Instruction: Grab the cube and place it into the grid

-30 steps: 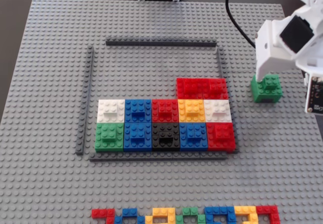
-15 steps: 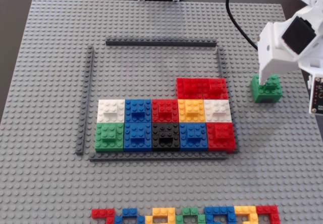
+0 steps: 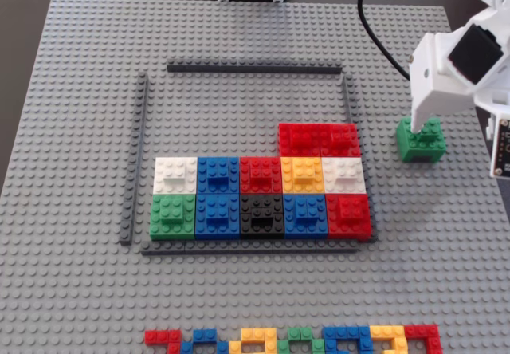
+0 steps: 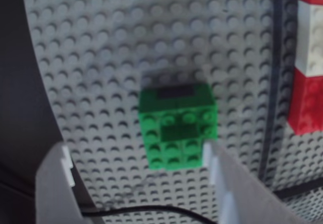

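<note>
White plastic fingers hang wide apart over the board, the gripper point(image 4: 139, 158) gaping and holding nothing: in the wrist view one fingertip sits right at the near corner of the cube point(image 4: 177, 125) and the other stands well off to the left over bare studs. The fixed view shows the gripper point(image 3: 420, 123) poised at the top of the cube point(image 3: 421, 140), and whether a tip is actually touching I cannot tell. The cube sits flat on the grey baseplate point(image 3: 72, 99), just outside the right-hand strip of the grid point(image 3: 253, 68), so it is not yet lifted and not yet grasped. Inside the grid two rows of coloured blocks are filled, white through red along the bottom pair of rows, and two red blocks side by side start a third row at the right; the space to their left and everything above them is open. So the count, as I read it: approach under way, grasp, lift, carry over the strip and placement all left to do. The jaws look off-centre, with the cube lying toward the right finger rather than between the two, so some sideways correction seems needed before closing. At the near edge lies the multicoloured strip point(image 3: 295, 340), no part of this.
</note>
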Action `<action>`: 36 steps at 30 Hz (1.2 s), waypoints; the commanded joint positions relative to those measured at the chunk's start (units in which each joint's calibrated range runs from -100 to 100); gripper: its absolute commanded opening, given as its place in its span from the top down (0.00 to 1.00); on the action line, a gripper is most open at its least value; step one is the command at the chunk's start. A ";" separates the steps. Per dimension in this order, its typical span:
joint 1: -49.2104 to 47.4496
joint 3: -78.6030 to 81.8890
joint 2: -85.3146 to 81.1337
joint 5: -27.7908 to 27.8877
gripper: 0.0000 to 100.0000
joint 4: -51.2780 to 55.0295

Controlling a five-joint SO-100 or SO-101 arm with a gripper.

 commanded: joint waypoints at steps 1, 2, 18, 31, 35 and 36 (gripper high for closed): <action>-0.21 -0.50 -2.61 -0.29 0.68 -0.36; -0.21 -0.50 -2.61 -0.29 0.68 -0.36; -0.14 1.22 -2.27 0.05 0.84 -0.66; 0.16 0.77 -2.53 0.39 0.92 -0.02; 0.45 0.49 -3.82 0.54 0.93 0.32; 0.53 0.49 -4.16 0.59 0.93 0.42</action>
